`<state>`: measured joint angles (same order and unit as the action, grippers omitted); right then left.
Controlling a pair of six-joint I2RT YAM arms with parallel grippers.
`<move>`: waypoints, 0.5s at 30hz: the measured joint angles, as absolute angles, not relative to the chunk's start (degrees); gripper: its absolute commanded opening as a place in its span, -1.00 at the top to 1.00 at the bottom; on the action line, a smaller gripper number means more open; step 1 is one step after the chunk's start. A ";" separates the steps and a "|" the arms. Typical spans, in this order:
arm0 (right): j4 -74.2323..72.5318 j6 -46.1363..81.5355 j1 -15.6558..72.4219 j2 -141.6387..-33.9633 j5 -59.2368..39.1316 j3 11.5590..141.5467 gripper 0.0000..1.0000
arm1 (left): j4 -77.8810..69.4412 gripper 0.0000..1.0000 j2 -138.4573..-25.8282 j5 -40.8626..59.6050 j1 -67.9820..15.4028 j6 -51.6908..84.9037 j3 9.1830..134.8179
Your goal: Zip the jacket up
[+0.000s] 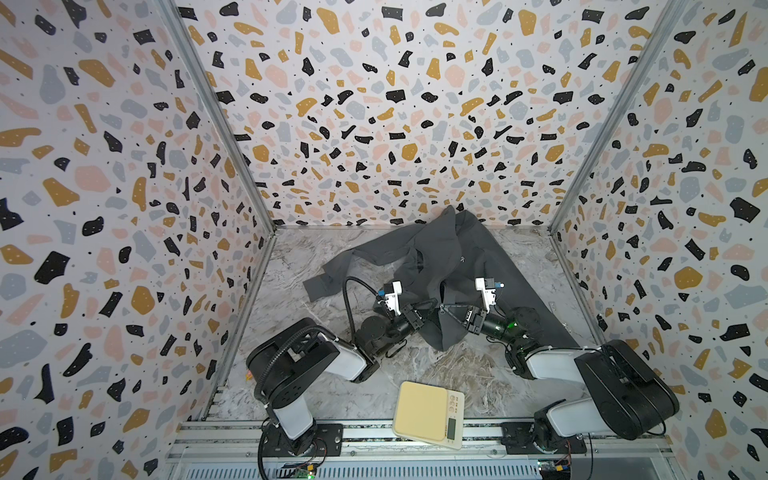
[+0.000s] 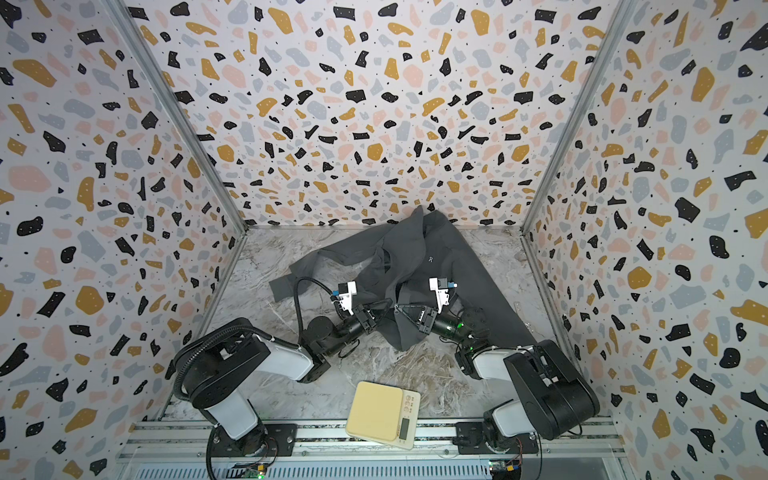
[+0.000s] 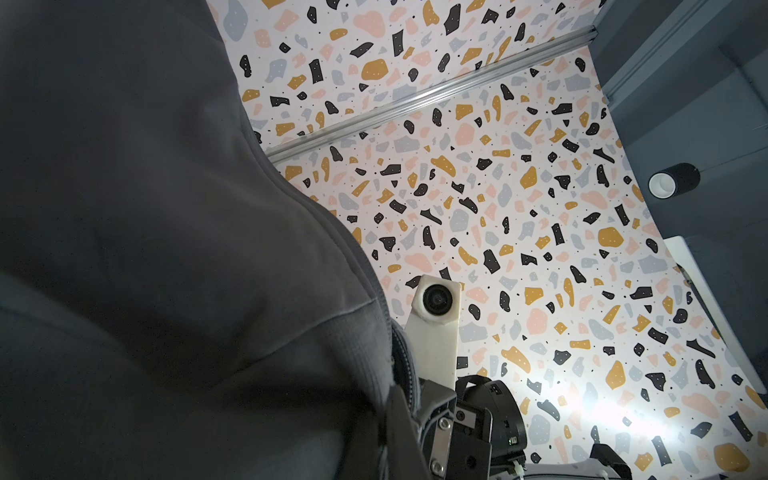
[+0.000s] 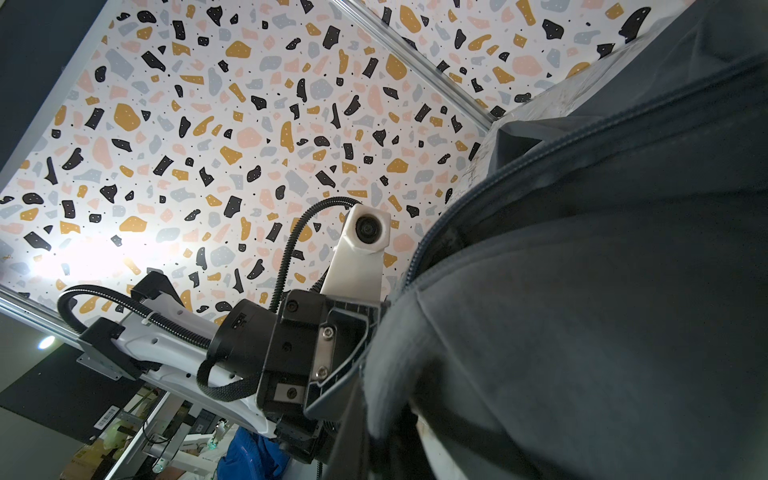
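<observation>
The jacket (image 1: 449, 257) is found crumpled on the table (image 1: 457, 374), spread from the centre toward 12 o'clock, with one sleeve trailing to 10 o'clock and the other to 4 o'clock. Its lower front is raised off the table between the two hands, which meet tip to tip just toward 6 o'clock of the centre. The left hand (image 1: 432, 307) is clenched on one front edge of the jacket near the hem; the right hand (image 1: 448, 309) is clenched on the facing edge. Zip teeth (image 4: 415, 266) are seen along the held edge in the right wrist view. The front panels appear parted above the grip, so the zip is judged not yet closed; whether the pin is seated in the slider cannot be told. For this step, the two bottom ends should be held level and taut, and the pin fed straight into the slider before any pull toward 12 o'clock is made. Slack fabric near the teeth is to be avoided. A kitchen scale (image 1: 428, 411) is noted at 6 o'clock, well apart.
</observation>
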<state>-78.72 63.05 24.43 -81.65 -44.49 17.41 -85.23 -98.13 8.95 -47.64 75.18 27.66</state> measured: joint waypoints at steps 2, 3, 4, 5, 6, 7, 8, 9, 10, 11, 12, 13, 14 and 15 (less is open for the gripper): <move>-79.02 63.20 24.43 -82.04 -44.31 17.41 1.00 | -85.21 1.00 -98.17 8.97 -47.70 75.05 27.42; -79.13 63.26 24.43 -82.26 -44.27 17.41 1.00 | -85.19 1.00 -98.17 8.95 -47.70 74.96 27.24; -79.24 63.42 24.43 -82.48 -44.23 17.41 1.00 | -85.12 1.00 -98.17 8.95 -47.70 74.78 27.16; -79.31 63.48 24.43 -82.61 -44.18 17.41 1.00 | -85.10 1.00 -98.17 8.97 -47.70 74.63 27.05; -79.33 63.61 24.43 -82.78 -44.16 17.41 1.00 | -85.03 1.00 -98.17 8.97 -47.70 74.54 26.98; -79.37 63.72 24.43 -82.96 -44.16 17.41 1.00 | -84.93 1.00 -98.17 8.97 -47.72 74.37 26.89; -79.42 63.83 24.43 -83.11 -44.14 17.41 1.00 | -84.86 1.00 -98.17 8.97 -47.75 74.26 26.83; -79.46 63.90 24.43 -83.31 -44.14 17.41 1.00 | -84.75 1.00 -98.17 9.02 -47.77 74.13 26.72; -79.46 64.01 24.43 -83.46 -44.16 17.43 1.00 | -84.64 1.00 -98.17 8.99 -47.79 74.06 26.65; -79.50 64.03 24.43 -83.59 -44.14 17.43 1.00 | -84.51 1.00 -98.17 9.02 -47.79 73.95 26.55; -79.53 64.05 24.43 -83.70 -44.14 17.43 1.00 | -84.44 1.00 -98.17 9.04 -47.81 73.87 26.39; -79.53 64.07 24.43 -83.79 -44.14 17.43 1.00 | -84.42 1.00 -98.17 9.08 -47.81 73.73 26.22; -79.55 64.07 24.43 -83.85 -44.14 17.43 1.00 | -84.42 1.00 -98.17 9.10 -47.81 73.65 26.02; -79.55 64.10 24.43 -83.96 -44.12 17.45 1.00 | -84.42 1.00 -98.17 9.15 -47.83 73.52 25.80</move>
